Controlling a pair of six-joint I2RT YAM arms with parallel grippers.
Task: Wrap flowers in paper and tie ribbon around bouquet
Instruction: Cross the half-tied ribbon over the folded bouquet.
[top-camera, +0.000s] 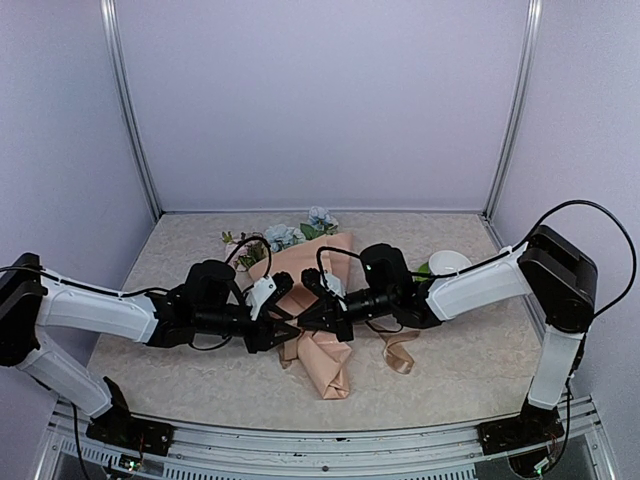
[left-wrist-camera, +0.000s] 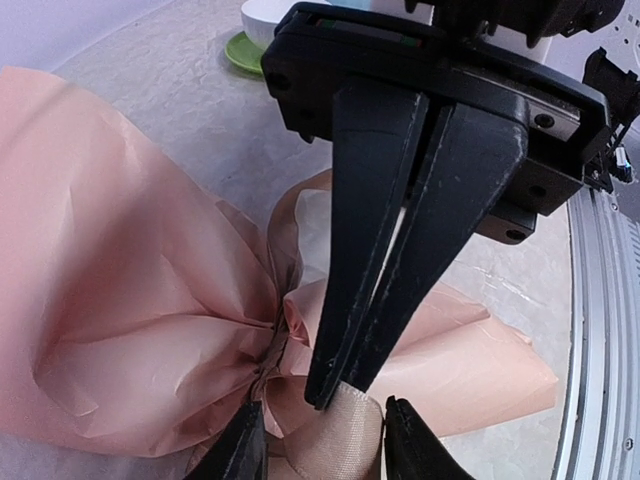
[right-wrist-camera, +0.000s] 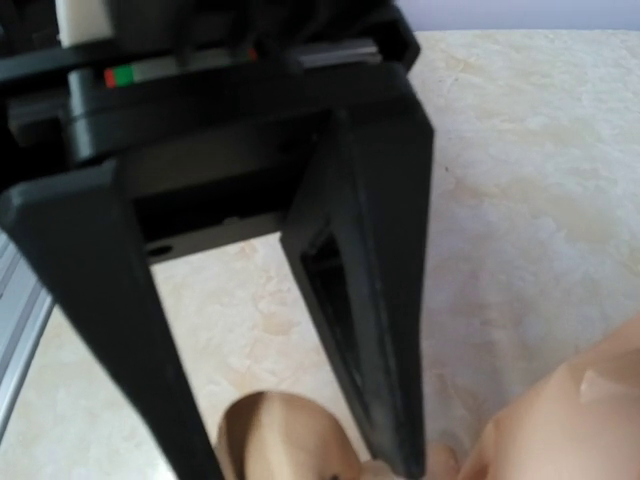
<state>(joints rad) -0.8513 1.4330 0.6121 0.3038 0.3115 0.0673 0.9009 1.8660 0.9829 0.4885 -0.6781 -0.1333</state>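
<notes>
A white bowl (top-camera: 449, 262) sits on a green saucer (top-camera: 424, 268) toward the back right of the beige marbled counter (top-camera: 450, 385).

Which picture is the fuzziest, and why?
Right wrist view: fuzziest, because the other arm's black fingers loom too close to focus. Left wrist view: crisp creases on the paper. Top view: sharp and evenly lit, no harsh shadows.

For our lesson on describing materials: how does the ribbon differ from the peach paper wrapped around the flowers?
The paper is peach-pink; the ribbon is a darker beige-tan. The paper is a broad sheet, creased and gathered at a waist; the ribbon is a narrow strip. The paper looks matt; the ribbon has a satin sheen. Both are thin and pliable, and they meet at that waist.
</notes>
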